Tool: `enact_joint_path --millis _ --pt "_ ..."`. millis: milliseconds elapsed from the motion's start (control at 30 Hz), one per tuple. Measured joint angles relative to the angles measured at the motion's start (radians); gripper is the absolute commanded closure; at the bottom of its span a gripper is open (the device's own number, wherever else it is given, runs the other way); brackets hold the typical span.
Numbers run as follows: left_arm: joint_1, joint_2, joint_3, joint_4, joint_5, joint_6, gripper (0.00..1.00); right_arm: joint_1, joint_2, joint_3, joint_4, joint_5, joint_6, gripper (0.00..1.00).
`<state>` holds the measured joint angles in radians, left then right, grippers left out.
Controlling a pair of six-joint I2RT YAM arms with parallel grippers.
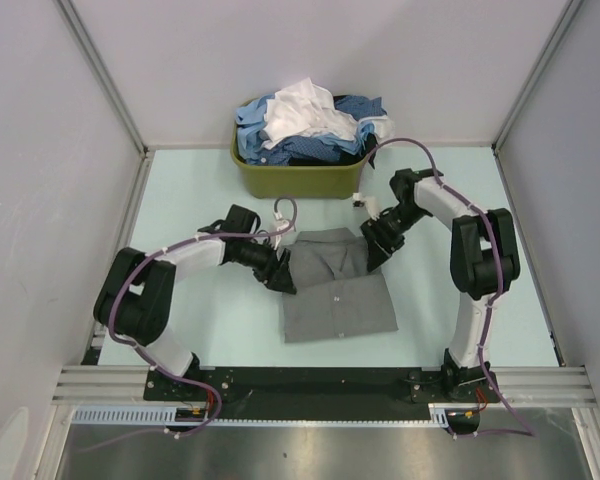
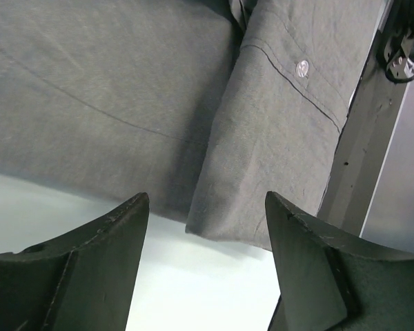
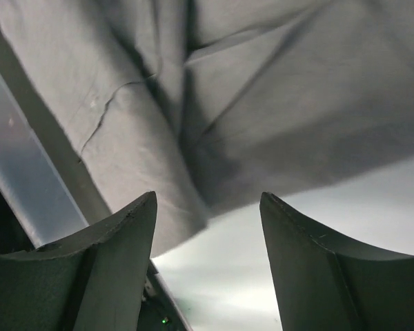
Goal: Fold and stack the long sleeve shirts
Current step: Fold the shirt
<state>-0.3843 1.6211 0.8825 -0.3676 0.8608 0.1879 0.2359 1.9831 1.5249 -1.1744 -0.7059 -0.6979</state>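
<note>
Black plate (image 1: 310,385) at the near edge carries both arm bases, with a silver rail (image 1: 80,380) running along it. Beyond lies the pale green table (image 1: 190,200). The grey shirt (image 1: 335,290) lies flat in the middle of it, folded into a rough rectangle with its collar end pointing away from the bases.

The left gripper (image 1: 278,275) sits low at the shirt's left edge, about midway along. From the left wrist, its two dark fingers (image 2: 103,262) stand spread apart with bare table between them and nothing held. The edge of the shirt (image 2: 110,89) lies just ahead of the tips, and the front placket (image 2: 262,152) shows a small pale button (image 2: 302,67).

The right gripper (image 1: 370,255) is at the shirt's far right corner. In the right wrist view its fingers (image 3: 110,262) are also parted and grip nothing. Creased grey cloth (image 3: 297,103) hangs over the gap ahead of them, with the light table surface showing between the tips. Whether they touch the cloth cannot be told.

Further back, against the rear wall, stands an olive-green basket (image 1: 290,180). It is heaped with more shirts: a white one (image 1: 300,110) on top, a light blue one (image 1: 250,125) at the left and a dark blue one (image 1: 325,150) along the front.
</note>
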Motion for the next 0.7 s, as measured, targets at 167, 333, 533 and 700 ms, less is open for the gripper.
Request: enact_joint_path --millis 167,333,533,700 --pt "-0.035 0.036 0.005 -0.009 -0.001 0.01 0.3 0.043 0.0 -0.04 0.005 -0.032 -0.023 0.37" --pt "-0.047 0.063 0.01 -0.012 0.0 0.016 0.35 0.049 0.001 -0.052 0.002 -0.062 -0.051 0.43" --pt "-0.048 0.069 0.01 -0.013 0.002 0.015 0.38 0.039 -0.001 -0.082 -0.019 -0.087 -0.095 0.42" --pt "-0.048 0.069 0.01 -0.016 0.011 0.012 0.57 0.039 -0.008 -0.132 -0.031 -0.087 -0.119 0.67"
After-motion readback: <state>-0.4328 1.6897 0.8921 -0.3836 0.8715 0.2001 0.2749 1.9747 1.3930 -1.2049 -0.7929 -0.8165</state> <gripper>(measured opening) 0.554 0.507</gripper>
